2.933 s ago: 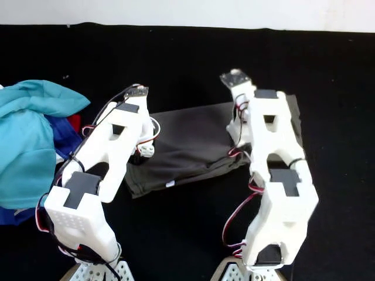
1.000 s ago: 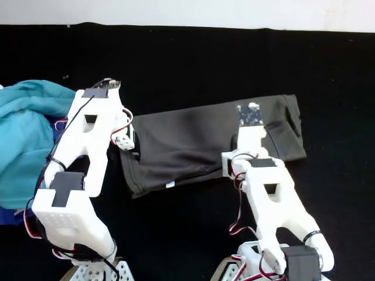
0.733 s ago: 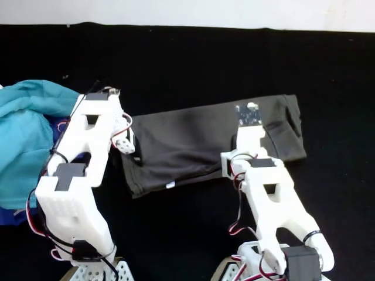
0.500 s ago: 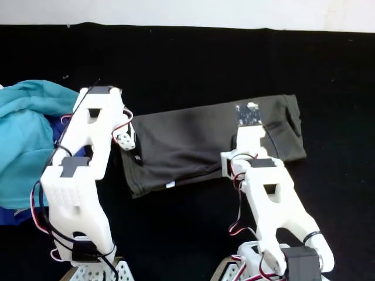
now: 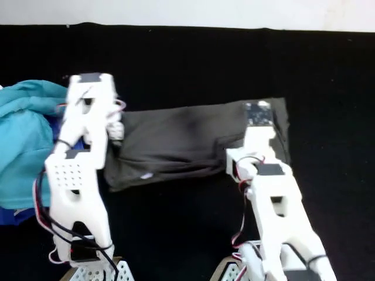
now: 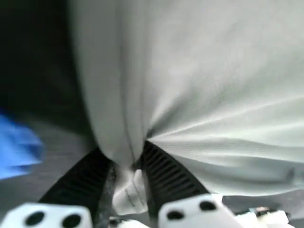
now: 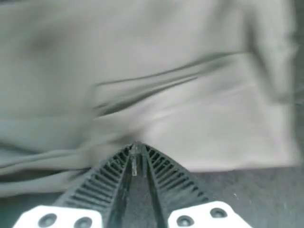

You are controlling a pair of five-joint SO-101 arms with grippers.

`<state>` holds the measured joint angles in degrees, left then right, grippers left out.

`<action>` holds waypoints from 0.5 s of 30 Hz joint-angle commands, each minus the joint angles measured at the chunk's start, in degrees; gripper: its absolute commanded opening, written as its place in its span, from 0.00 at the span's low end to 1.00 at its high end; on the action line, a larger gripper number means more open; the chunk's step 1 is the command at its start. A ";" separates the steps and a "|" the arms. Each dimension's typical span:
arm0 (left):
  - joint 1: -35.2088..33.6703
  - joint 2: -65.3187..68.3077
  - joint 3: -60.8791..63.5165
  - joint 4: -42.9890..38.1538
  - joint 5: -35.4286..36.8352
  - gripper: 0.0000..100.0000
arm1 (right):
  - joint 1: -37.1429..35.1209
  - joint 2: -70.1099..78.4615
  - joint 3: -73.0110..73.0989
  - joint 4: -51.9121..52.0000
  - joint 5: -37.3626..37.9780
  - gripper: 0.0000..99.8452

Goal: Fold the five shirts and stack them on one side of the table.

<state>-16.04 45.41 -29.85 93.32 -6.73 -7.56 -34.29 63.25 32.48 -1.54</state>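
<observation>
A dark grey shirt [image 5: 176, 140] lies folded into a long band across the middle of the black table [image 5: 193, 58]. My left gripper [image 5: 115, 136] is at the band's left end, shut on a pinch of its fabric. In the left wrist view the fingers [image 6: 164, 173] of the left gripper [image 6: 135, 159] clamp a fold of the shirt [image 6: 213, 85]. My right gripper [image 5: 258, 122] stands over the shirt's right part, fingers shut. In the right wrist view the right gripper [image 7: 136, 149] has its tips above the shirt [image 7: 166, 71] near its front edge.
A heap of teal shirts [image 5: 23, 134] lies at the table's left edge, with blue cloth [image 5: 12, 213] under it; the blue cloth [image 6: 19, 147] is close beside the left gripper. Bare table lies behind the shirt and at the far right.
The left arm has swung left toward the teal heap, dragging the shirt's left end with it. The whole shirt has slid left. The right arm has shifted slightly.
</observation>
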 commanded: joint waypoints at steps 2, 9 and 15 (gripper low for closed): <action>-6.81 -0.40 -10.07 6.15 -3.96 0.01 | 4.97 -6.02 2.86 -3.38 -3.60 0.01; -2.15 -3.30 -11.74 8.00 -4.40 0.01 | 12.09 -0.75 3.65 -9.89 -9.58 0.01; 14.46 -14.99 -11.65 8.00 -4.57 0.01 | 18.33 7.87 1.98 -14.81 -12.75 0.01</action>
<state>-10.33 38.46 -40.13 99.91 -10.95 7.38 -28.92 66.86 19.91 -12.88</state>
